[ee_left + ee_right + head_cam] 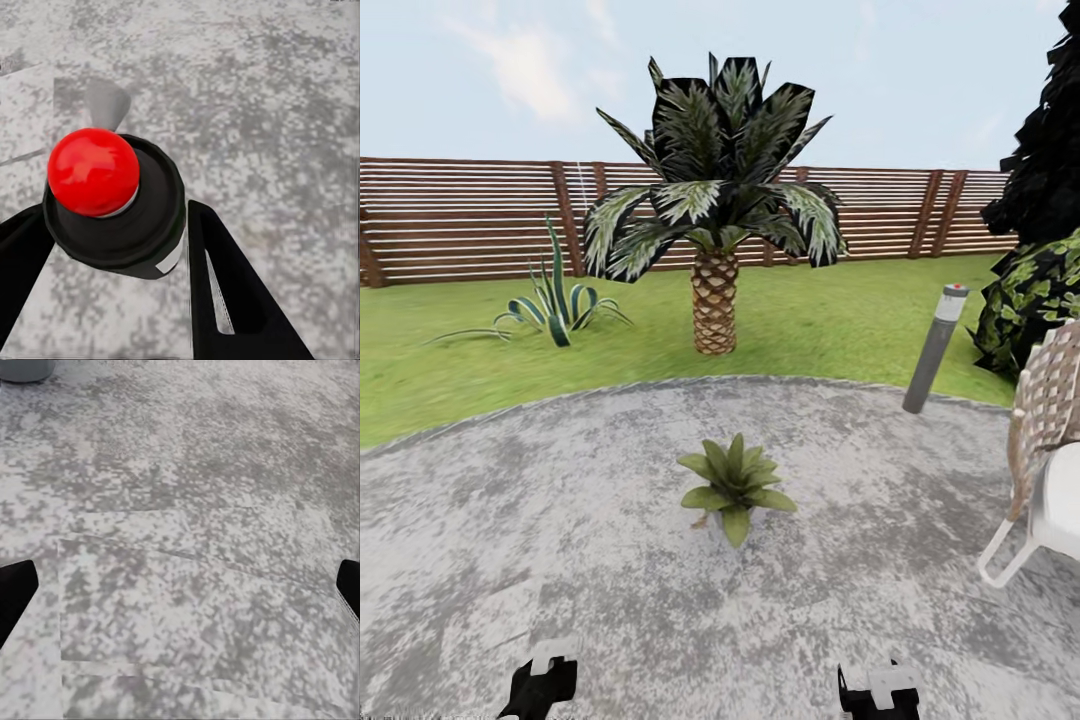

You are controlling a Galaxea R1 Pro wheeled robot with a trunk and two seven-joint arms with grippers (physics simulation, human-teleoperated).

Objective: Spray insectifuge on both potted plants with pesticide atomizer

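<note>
On patio (560,480): left gripper (112,247) grips atomizer (112,202); right gripper (180,585) open, empty. Pickup done; near plant (735,485) unsprayed, seemingly.

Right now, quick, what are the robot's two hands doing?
Left gripper: shut on the spray bottle, red top showing between its fingers.
Right gripper: open and holding nothing, above the grey paving.

The potted plant's (735,482) pot is hidden under leaves — the white chair (1045,470) is cut off.
</note>
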